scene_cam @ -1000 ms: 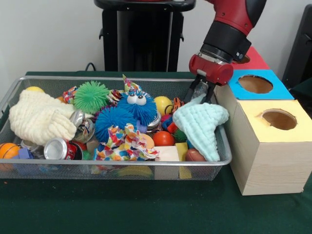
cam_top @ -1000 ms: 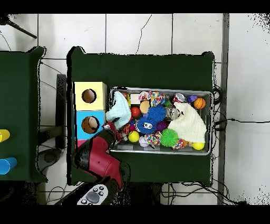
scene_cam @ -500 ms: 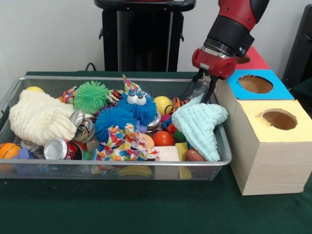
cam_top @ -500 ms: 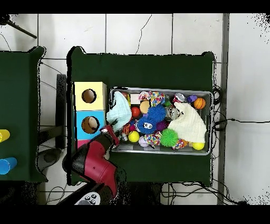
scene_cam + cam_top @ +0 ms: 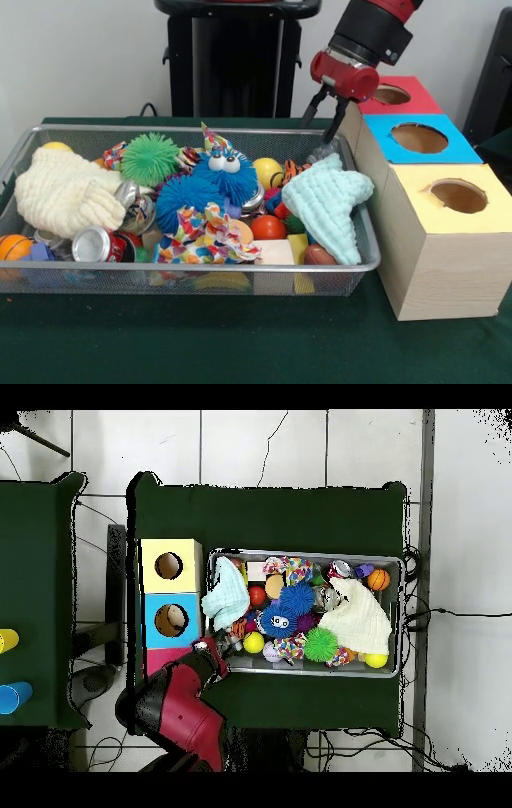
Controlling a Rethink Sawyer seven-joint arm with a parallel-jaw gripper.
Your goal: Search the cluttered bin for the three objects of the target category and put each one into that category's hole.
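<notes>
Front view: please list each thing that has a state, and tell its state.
gripper: open, empty, raised above the basket's corner.
wire-mesh basket: full of clutter.
red hole: nothing seen inside.
blue hole: nothing seen inside.
yellow hole: nothing seen inside.
mint cloth: draped over the basket's rim.
soda can: lying on its side.

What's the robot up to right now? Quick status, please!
Claw open, empty, raised over the basket's far corner by the red hole. Striped tiger still in the basket, half hidden beside the mint cloth. Monkey, duck: not spotted.
</notes>
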